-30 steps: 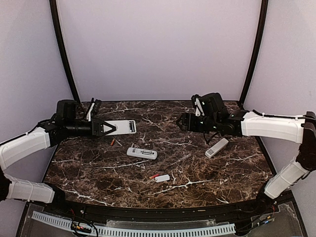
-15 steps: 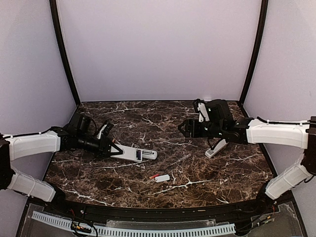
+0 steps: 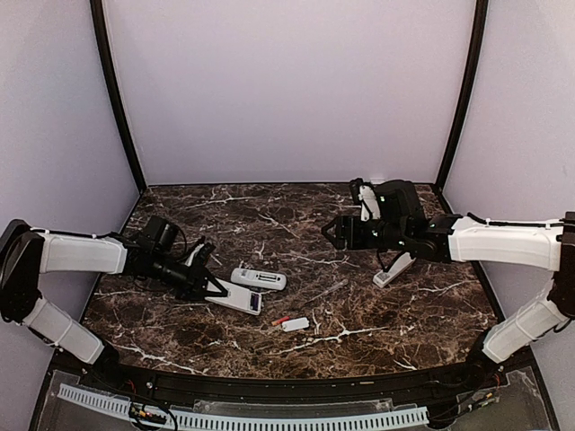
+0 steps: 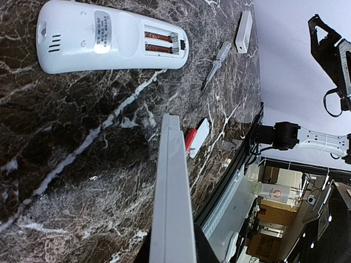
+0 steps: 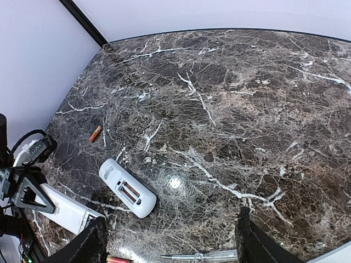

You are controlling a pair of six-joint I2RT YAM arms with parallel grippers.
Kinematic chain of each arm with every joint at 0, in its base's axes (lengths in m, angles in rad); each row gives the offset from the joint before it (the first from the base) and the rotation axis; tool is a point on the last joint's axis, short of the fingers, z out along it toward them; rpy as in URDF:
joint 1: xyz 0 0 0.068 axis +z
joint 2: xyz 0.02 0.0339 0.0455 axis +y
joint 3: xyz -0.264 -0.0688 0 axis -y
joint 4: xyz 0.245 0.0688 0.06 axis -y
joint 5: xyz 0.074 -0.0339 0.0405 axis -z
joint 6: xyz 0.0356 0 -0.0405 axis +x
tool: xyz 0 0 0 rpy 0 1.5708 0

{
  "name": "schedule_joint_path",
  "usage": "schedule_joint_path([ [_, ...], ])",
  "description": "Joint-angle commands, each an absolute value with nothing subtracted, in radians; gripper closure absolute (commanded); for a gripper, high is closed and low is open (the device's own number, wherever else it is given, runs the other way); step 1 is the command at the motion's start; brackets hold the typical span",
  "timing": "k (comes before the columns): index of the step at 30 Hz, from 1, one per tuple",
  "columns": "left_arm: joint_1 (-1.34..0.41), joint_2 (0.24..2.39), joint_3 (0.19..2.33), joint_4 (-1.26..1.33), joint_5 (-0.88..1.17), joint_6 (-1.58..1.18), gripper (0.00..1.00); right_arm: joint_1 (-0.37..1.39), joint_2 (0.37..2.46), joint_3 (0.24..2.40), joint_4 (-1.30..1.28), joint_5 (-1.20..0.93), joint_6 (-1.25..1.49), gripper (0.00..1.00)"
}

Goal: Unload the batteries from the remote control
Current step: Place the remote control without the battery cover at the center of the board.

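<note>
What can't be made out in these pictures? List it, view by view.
1. White flat remote in the left gripper: left wrist view shows it edge-on, so any batteries inside are unseen.
2. Slim white remote at right: top view, partly covered by the right arm; bay not visible.
3. Loose orange battery: top view, apparently hidden behind the left arm.

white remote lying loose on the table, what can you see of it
The remote is white plastic with rounded ends, lying flat, back up, on the marble table. Its cover is off; the open bay is empty. A grey label and slots mark the back. Nothing else touches it.
</note>
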State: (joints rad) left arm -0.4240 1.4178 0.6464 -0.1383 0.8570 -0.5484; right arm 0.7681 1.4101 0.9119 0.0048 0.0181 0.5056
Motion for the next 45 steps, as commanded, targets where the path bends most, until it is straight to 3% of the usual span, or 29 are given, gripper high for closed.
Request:
schedule_joint_path([
  [1, -0.428, 1.440, 0.647, -0.164, 0.872, -0.519, 0.90, 0.762, 1.412, 0.904, 0.031, 0.012, 0.494, 0.23],
  [12, -0.428, 1.483, 0.670, -0.197, 0.837, -0.479, 0.83, 0.762, 1.421, 0.902, 0.028, 0.011, 0.494, 0.24],
  [24, -0.428, 1.452, 0.706, -0.290, 0.699, -0.420, 0.52, 0.762, 1.432, 0.916, 0.029, 0.009, 0.482, 0.24],
  [37, -0.428, 1.387, 0.722, -0.364, 0.547, -0.404, 0.27, 0.762, 1.430, 0.917, 0.019, 0.014, 0.477, 0.24],
  [45, -0.428, 1.347, 0.727, -0.375, 0.518, -0.407, 0.24, 0.762, 1.428, 0.915, 0.008, 0.014, 0.472, 0.24],
])
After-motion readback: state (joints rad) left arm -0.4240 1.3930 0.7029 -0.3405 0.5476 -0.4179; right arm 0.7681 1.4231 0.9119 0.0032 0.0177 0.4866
